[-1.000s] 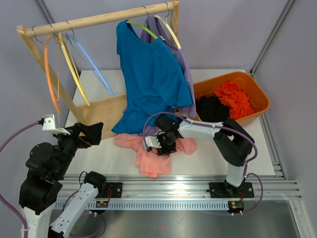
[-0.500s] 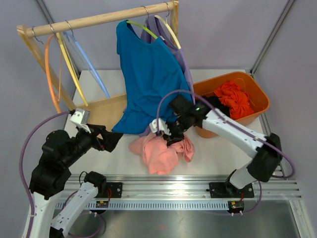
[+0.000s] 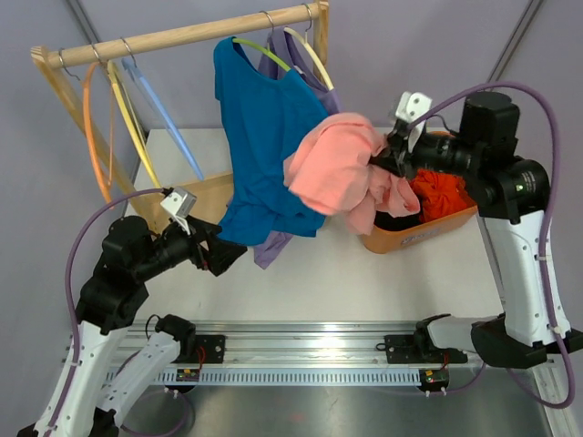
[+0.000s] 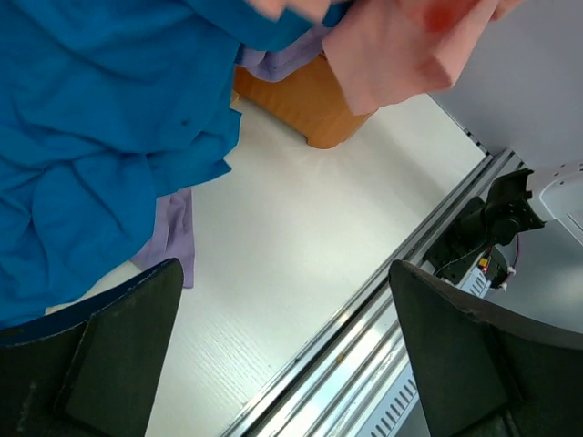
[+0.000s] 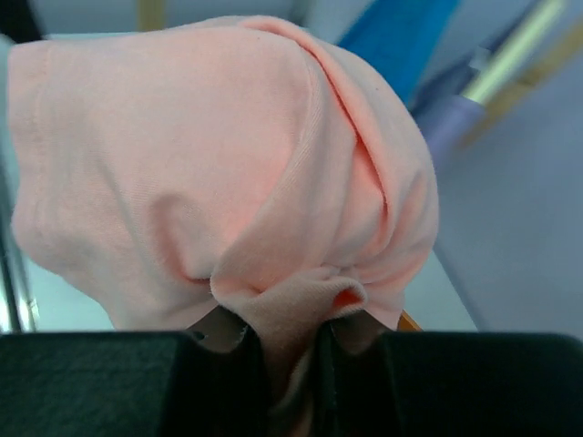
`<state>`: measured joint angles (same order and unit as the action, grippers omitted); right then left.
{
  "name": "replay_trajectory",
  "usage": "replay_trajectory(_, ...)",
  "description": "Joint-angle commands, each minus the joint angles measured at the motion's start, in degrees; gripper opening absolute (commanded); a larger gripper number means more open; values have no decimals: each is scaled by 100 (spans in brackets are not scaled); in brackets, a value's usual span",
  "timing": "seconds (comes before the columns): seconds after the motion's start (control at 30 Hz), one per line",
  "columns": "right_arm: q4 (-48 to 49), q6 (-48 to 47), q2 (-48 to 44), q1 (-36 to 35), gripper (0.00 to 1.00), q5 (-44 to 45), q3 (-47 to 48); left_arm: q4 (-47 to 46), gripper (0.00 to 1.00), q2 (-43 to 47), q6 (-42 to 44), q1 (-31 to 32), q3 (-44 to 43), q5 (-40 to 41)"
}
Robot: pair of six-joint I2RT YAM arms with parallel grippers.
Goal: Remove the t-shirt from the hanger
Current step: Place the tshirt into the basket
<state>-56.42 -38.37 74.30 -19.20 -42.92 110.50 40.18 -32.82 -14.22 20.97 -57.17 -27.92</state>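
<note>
a: white table point(image 3: 364, 273), grey walls, wooden rail point(image 3: 182, 36) running 10 to 12 o'clock. where's the shirt?
b: pink t-shirt point(image 3: 337, 168) is on no hanger. it's bunched in the air at 2 o'clock, over the 9 o'clock end of the orange bin point(image 3: 419, 235). right gripper point(image 5: 287, 341) fingers pinched tight on a fold of it.
a: left side?
b: left gripper point(image 4: 284, 273) fingers wide apart, gripping nothing, at 8 o'clock just beside the blue t-shirt point(image 3: 273, 137) hem. that one hangs on the green hanger point(image 3: 264, 50) on the rail, purple shirt point(image 3: 271, 248) behind it.
</note>
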Motion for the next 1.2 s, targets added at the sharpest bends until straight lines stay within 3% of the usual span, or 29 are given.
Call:
replay_trajectory(0.0,1308,1453,-47,855,0,678,393,-651,99,-207,130,109,-40,-433)
replay_trajectory(0.2,2152,2491,84,2207,0,1144,402,-1144,99,-567,103,556,-84,-311)
replay_trajectory(0.43,2224,3152,892,3527,0,1084,297,-1312,99,-1209,270,1409,-400,331)
replay_trajectory(0.8,2286,1351,2428,3792,0,2409,-1355,-1496,99,-1491,130,1770,-462,788)
replay_trajectory(0.97,1119,498,3362,3784,0,2341,-1548,-1496,99,-1298,42,1796,-348,876)
replay_trajectory(1.17,818,58,3907,3739,10,2419,-1944,-1487,99,-1183,7,1805,-277,999)
